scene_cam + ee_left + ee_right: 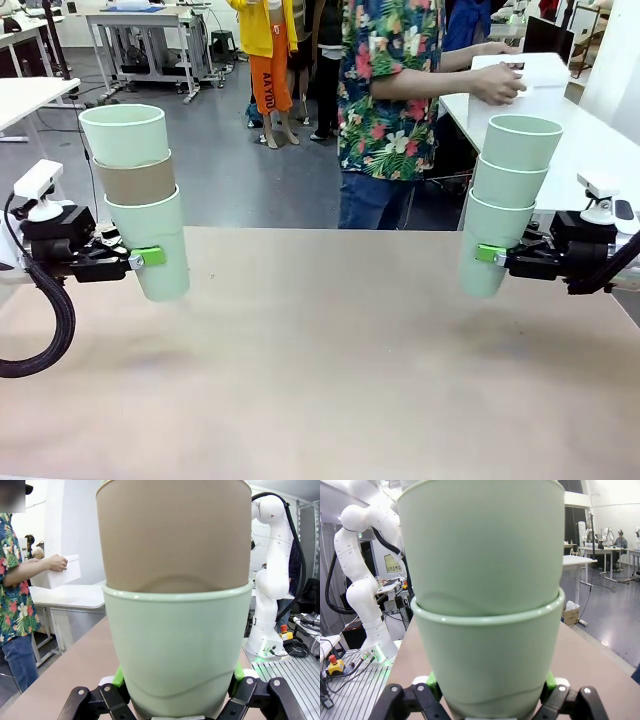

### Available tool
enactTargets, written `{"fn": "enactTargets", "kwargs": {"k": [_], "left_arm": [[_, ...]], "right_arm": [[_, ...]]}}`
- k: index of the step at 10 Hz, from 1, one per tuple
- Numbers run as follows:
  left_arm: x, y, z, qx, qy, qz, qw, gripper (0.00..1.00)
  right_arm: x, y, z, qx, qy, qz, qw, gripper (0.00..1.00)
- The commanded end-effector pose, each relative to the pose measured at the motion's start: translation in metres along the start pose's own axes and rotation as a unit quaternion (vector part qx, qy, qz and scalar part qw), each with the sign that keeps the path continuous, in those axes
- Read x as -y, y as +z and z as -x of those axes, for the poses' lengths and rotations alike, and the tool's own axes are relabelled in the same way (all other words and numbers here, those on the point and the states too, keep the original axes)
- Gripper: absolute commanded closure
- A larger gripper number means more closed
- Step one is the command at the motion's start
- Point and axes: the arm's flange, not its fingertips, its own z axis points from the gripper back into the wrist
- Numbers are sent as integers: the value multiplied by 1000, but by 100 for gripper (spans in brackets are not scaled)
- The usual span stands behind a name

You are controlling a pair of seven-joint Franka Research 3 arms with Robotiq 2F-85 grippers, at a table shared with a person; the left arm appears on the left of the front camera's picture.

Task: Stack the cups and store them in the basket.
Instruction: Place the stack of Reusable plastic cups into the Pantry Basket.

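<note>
- The left gripper (152, 258) is clamped on the lowest cup of the left stack (140, 200), with a green pad pressed against the cup's side.
- That stack holds three cups. A pale green cup (158, 245) is at the bottom, the brown cup (135, 181) is nested in it, and another pale green cup (125, 135) sits on top.
- The left stack stands upright with its top leaning slightly toward the left edge. It appears to hang clear of the table (320, 380).
- In the left wrist view the gripper (178, 692) has a green pad on each side of the green cup (177, 640). The brown cup (175, 535) rises out of it.
- The right gripper (490, 255) is closed on the lowest cup of the right stack (505, 200), again with a green pad on the wall.
- This stack is three pale green cups nested together. Its top leans slightly to the right, and it too looks raised off the table.
- In the right wrist view the fingers (427, 685) squeeze the bottom cup (487, 665), with a second cup (480, 545) seated inside.
- The two stacks are well apart, one over each side of the table.
- The basket (545, 68) is held up by a white side table (590, 150) at the far right, well away from both stacks.
- A person (390, 90) in a flowered shirt stands at the far side with both hands (497, 83) on the basket.
</note>
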Motion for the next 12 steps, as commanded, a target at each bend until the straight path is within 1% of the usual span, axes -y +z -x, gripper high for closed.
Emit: {"fn": "enactTargets", "kwargs": {"k": [1,12], "left_arm": [[1,0,-4,7,-3,1,1000,14],[1,0,-4,7,-3,1,1000,14]], "right_arm": [[-1,0,-4,3,6,0,1000,14],[-1,0,-4,3,6,0,1000,14]]}}
